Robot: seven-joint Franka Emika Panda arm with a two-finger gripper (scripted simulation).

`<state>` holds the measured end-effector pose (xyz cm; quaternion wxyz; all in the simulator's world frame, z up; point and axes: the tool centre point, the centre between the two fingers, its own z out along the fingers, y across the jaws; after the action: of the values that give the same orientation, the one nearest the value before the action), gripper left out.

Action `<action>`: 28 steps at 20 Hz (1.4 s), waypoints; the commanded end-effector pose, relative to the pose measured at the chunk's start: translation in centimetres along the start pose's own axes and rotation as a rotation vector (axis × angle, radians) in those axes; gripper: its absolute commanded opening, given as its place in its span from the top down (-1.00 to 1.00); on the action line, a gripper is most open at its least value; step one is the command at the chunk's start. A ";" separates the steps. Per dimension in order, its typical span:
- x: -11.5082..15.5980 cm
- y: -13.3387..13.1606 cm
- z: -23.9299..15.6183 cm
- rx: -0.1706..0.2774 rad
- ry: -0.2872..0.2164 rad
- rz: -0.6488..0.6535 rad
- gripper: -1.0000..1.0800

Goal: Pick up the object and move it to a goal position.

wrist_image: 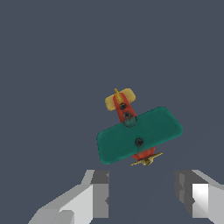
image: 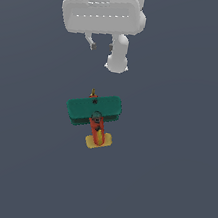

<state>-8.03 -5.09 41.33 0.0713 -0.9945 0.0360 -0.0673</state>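
Note:
The toy biplane rests on the dark grey floor, with teal-green wings, a red-orange fuselage, a yellow tail and a thin propeller at its nose. In the exterior view its tail points toward the bottom of the picture. My gripper hangs above and beyond the nose end, apart from the plane. In the wrist view the biplane lies just past my gripper, propeller end nearest the fingers. The jaws stand wide apart and hold nothing.
The floor is a plain dark grey surface on all sides of the plane. The white arm body fills the top of the exterior view. No other objects show.

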 end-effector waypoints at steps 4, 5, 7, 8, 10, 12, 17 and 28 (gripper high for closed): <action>0.2 0.5 -1.8 0.045 0.033 0.001 -0.23; 0.2 0.6 -2.2 0.054 0.039 0.001 -0.23; 0.3 0.8 -2.8 0.071 0.050 0.001 -0.23; 0.3 0.9 -3.1 0.080 0.056 0.002 -0.23; 0.3 1.2 -3.7 0.098 0.067 0.002 -0.23; 0.4 1.4 -4.2 0.116 0.078 0.002 -0.23; 0.4 2.1 -5.5 0.164 0.104 0.003 -0.23; 0.6 3.9 -7.7 0.275 0.153 0.007 -0.23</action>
<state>-8.73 -9.71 48.18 0.1962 -0.9694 0.0353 -0.1437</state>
